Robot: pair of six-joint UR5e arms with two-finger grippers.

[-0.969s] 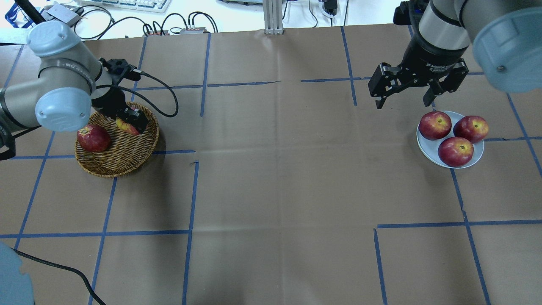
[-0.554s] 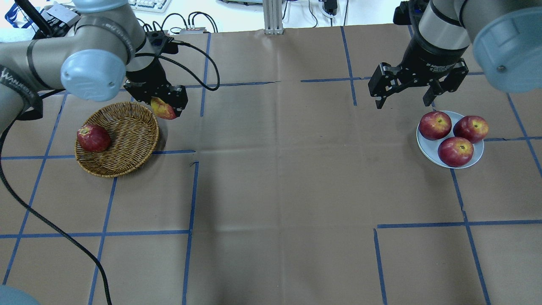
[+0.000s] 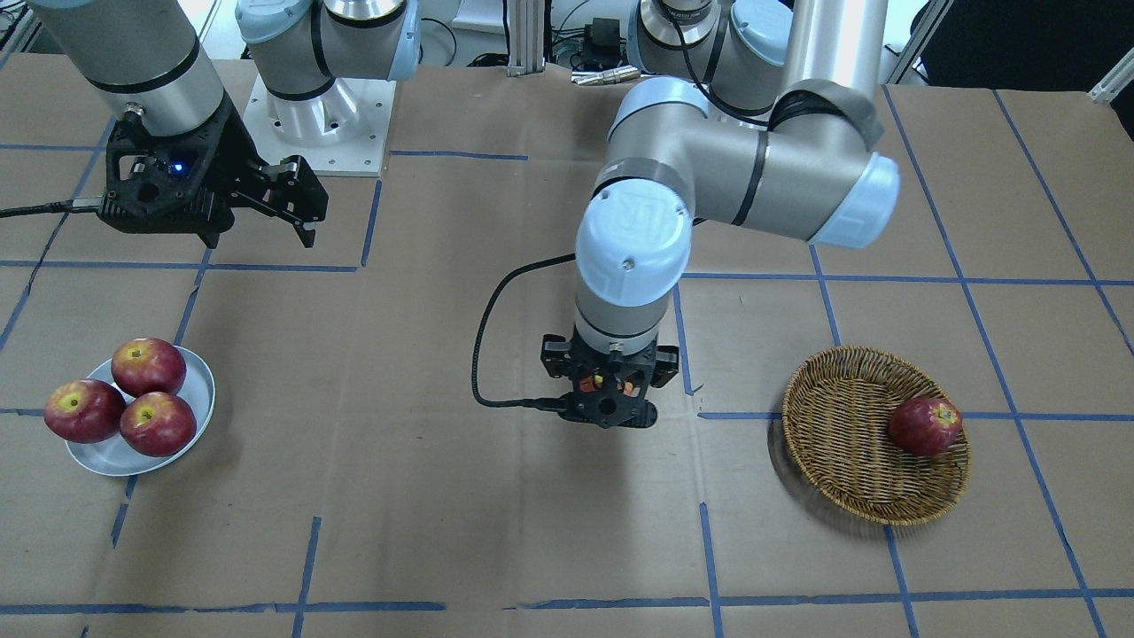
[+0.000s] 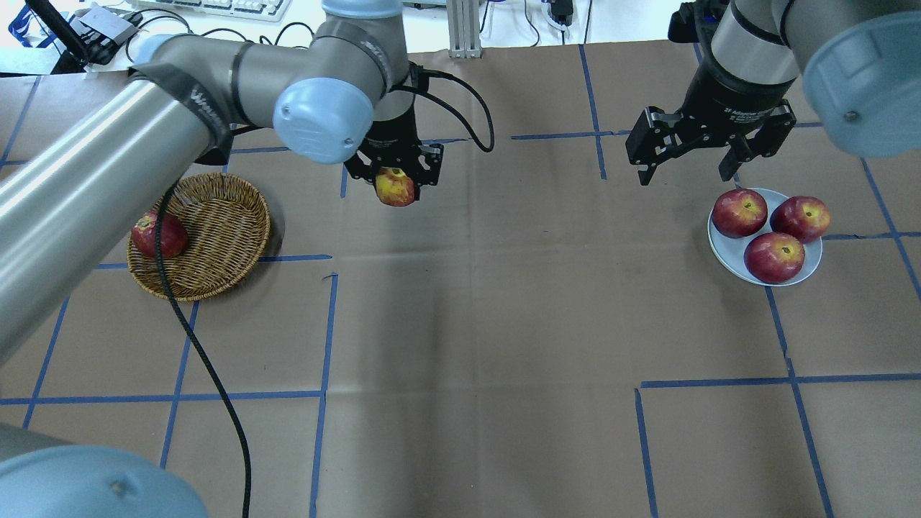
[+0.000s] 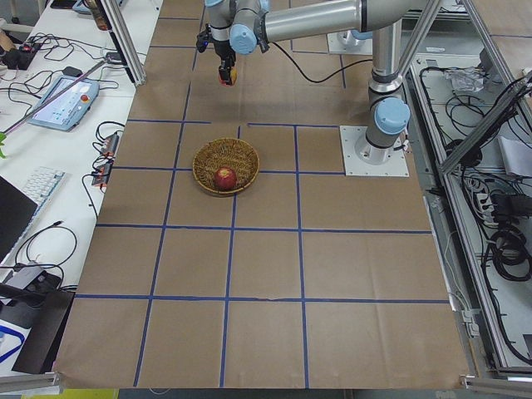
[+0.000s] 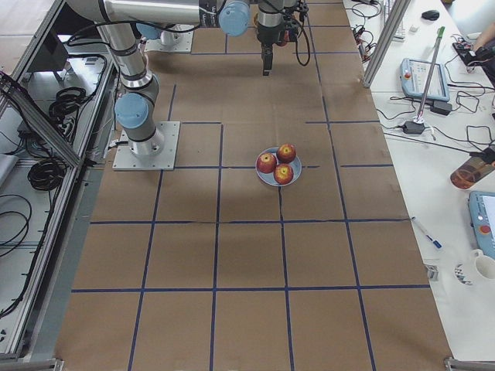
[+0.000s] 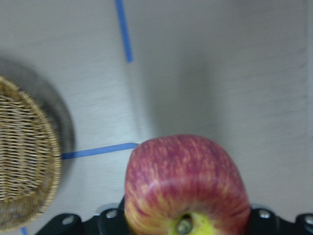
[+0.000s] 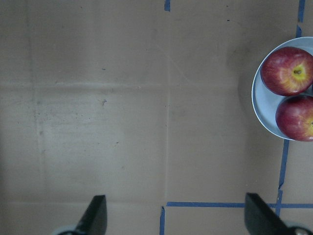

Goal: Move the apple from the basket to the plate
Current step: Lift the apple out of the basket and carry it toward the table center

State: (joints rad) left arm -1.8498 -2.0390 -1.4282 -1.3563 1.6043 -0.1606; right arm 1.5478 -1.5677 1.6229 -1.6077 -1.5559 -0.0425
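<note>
Carrying step in hand: the left claw (image 4: 394,178) is clamped on the apple (image 4: 395,187), lifted clear of the basket (image 4: 224,216) and above bare table, left of the middle, with the plate (image 4: 722,253) well apart toward the right end. The basket at the left end holds one dark apple (image 3: 924,426). Left arm is stretched out long from the left side, wrist pointing straight down, jaws on the apple's sides, stem end toward the wrist camera. Right claw (image 4: 686,178) hangs jaws apart and empty, pointing down, just beside the plate on its middle-of-table side. Next move, I judge: carry the apple on toward the right end, then lower it. The plate already has three dark apples (image 4: 774,257) with little bare rim left, so placing looks tight, and the apple could roll off. The long reach may call for a handover to the right claw.
</note>
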